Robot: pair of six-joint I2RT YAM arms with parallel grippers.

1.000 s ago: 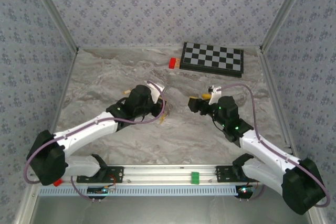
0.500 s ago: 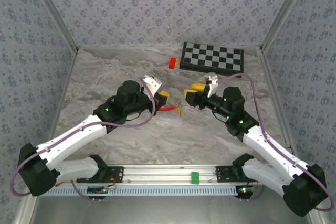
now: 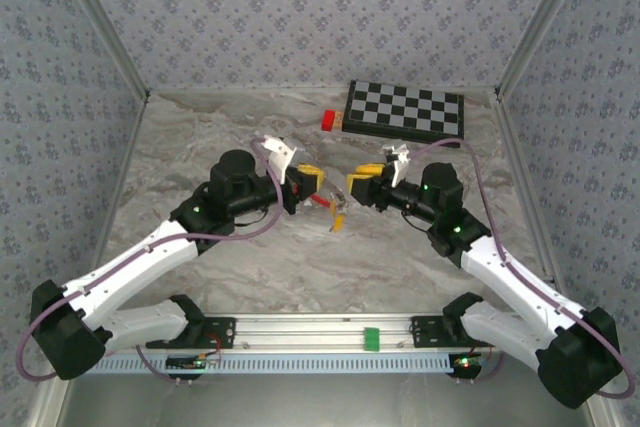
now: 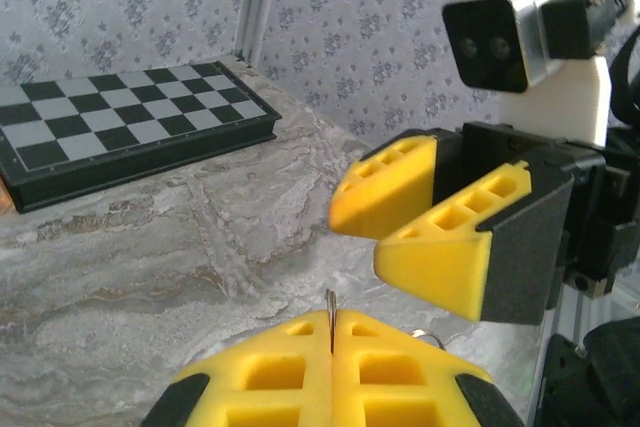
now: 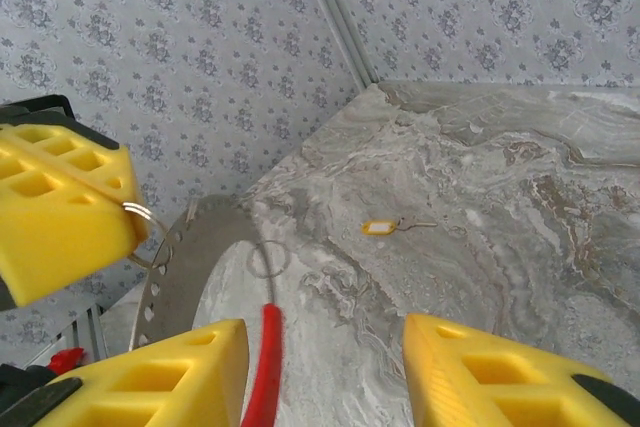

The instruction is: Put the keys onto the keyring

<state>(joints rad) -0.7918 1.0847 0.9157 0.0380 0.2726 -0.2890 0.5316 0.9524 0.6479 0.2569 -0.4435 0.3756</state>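
Marble-look tabletop point(image 3: 200, 147) is carrying a folded chessboard case point(image 3: 405, 110) at upper centre-right. The case is lying shut, so any contents are hidden. Left gripper point(image 3: 310, 183) is sitting mid-frame, pads clamping tight on the keyring point(image 3: 322, 200), likely lifting it clear for threading. Right gripper point(image 3: 354, 188) is facing it, jaws standing apart short of the red section point(image 5: 265, 367), not pinching yet. A hanging key point(image 3: 338, 222) seems to be dangling below the ring. A loose key point(image 5: 380, 228) is lying on marble, centre of the right wrist view.

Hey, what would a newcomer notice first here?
Two yellow-fingered grippers face off mid-table: the left gripper is shut on the keyring, the right gripper open short of its red section. A chessboard sits at the far edge, and one yellow-headed key lies loose on the marble.
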